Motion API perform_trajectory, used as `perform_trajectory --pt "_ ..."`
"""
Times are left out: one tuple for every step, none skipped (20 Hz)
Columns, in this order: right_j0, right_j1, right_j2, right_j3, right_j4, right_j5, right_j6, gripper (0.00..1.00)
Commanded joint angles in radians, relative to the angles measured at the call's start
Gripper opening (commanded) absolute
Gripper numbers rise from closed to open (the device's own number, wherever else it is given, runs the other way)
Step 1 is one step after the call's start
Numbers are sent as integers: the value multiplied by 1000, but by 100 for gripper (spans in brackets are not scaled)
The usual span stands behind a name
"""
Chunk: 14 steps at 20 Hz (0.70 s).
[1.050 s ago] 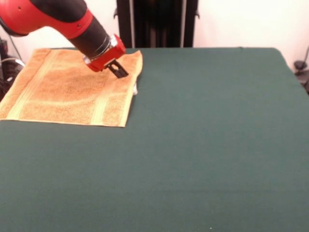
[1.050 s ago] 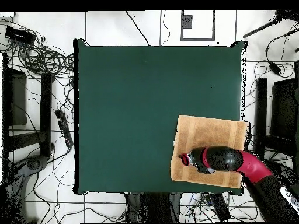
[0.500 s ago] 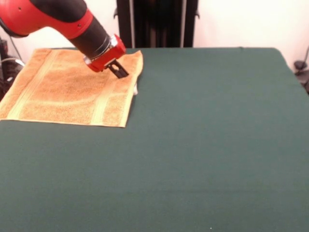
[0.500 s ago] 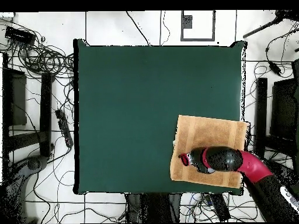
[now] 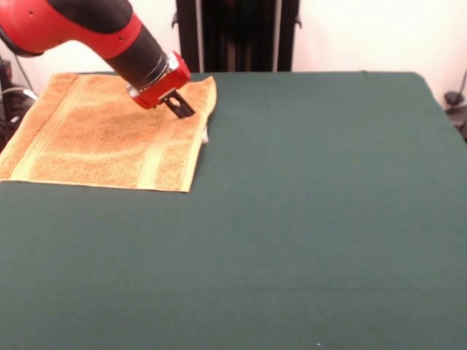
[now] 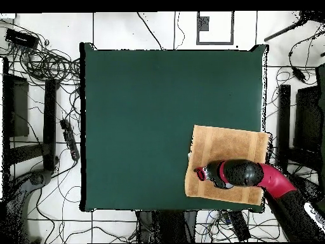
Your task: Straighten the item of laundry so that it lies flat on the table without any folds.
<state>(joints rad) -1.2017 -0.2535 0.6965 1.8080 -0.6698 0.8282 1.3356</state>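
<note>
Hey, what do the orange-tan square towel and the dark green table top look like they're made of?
The orange-tan square towel looks like terry cloth: a nubbly, looped matte pile with two paler, flatter woven bands. The dark green table top looks like felt or a similar fabric covering: even, matte, no shine or grain. Neither can be confirmed by sight alone.

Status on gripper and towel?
Gripper low over towel, near its tag edge. Towel looks flat at table corner. Nothing in the way.

The arm (image 5: 80, 33) hides part of the towel's (image 5: 95, 138) far edge. The gripper (image 5: 181, 109) is closed.
</note>
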Motion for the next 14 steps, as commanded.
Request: perform_trajectory --pt "193 381 38 -136 -287 -672 -9 0" --pt "197 380 36 -137 -287 -675 -3 0" --pt "201 380 33 -138 -289 -684 5 0" --pt "201 382 33 -138 -290 -690 7 0" --pt "199 388 33 -137 -293 -706 9 0" --pt "196 394 35 -136 -295 -716 8 0" --pt "193 400 37 -135 -297 -726 7 0" --pt "193 402 37 -134 -299 -732 9 0" --pt "199 401 33 -134 -300 -743 19 0" --pt "204 399 31 -134 -300 -749 25 0" --pt "208 398 28 -134 -302 -759 32 0" --pt "208 400 29 -133 -303 -765 33 0" --pt "201 409 33 -131 -305 -779 29 0" --pt "200 411 33 -130 -306 -787 30 0"
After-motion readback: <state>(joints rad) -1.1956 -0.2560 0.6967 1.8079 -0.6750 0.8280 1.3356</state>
